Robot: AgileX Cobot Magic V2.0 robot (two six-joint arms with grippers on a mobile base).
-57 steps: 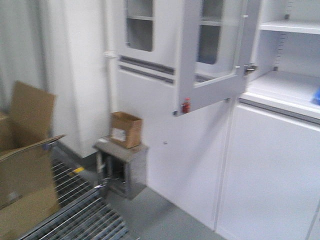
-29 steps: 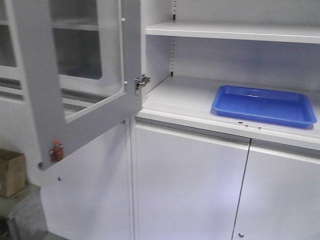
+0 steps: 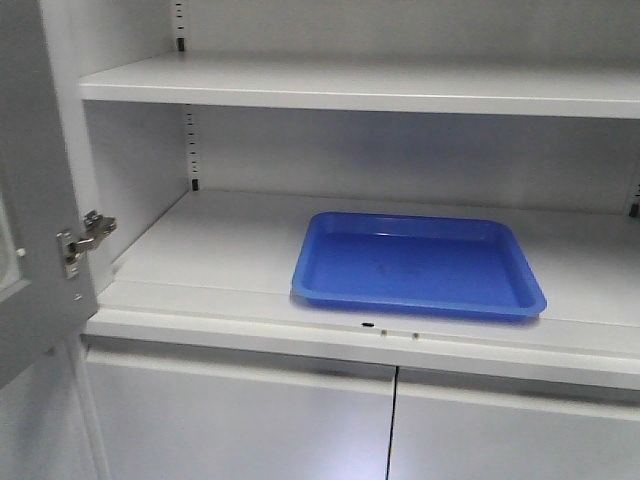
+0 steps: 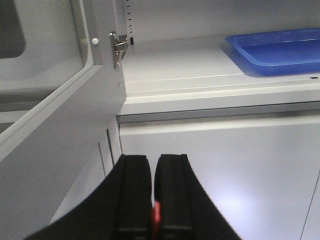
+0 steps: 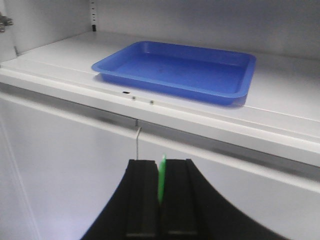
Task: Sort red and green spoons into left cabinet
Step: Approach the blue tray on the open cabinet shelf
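Fingers [image 4: 135, 192] of the left gripper [image 4: 153, 162] stand almost closed, pinching the red spoon [image 4: 156, 216]. Only a small red sliver shows in the narrow gap. Those of the right gripper [image 5: 160, 165] are equally narrow, clamped on the green spoon [image 5: 161, 181], which shows as a thin upright green strip. Both spoons are held outside the cabinet [image 3: 350, 85], in front of the closed lower doors [image 3: 240, 420] and below the lower shelf [image 3: 200, 250]. The upper door [image 3: 30, 180] stands open at left with its hinge [image 3: 85, 238] exposed. A blue tray [image 3: 415, 262] lies flat on the lower shelf, toward the front edge.
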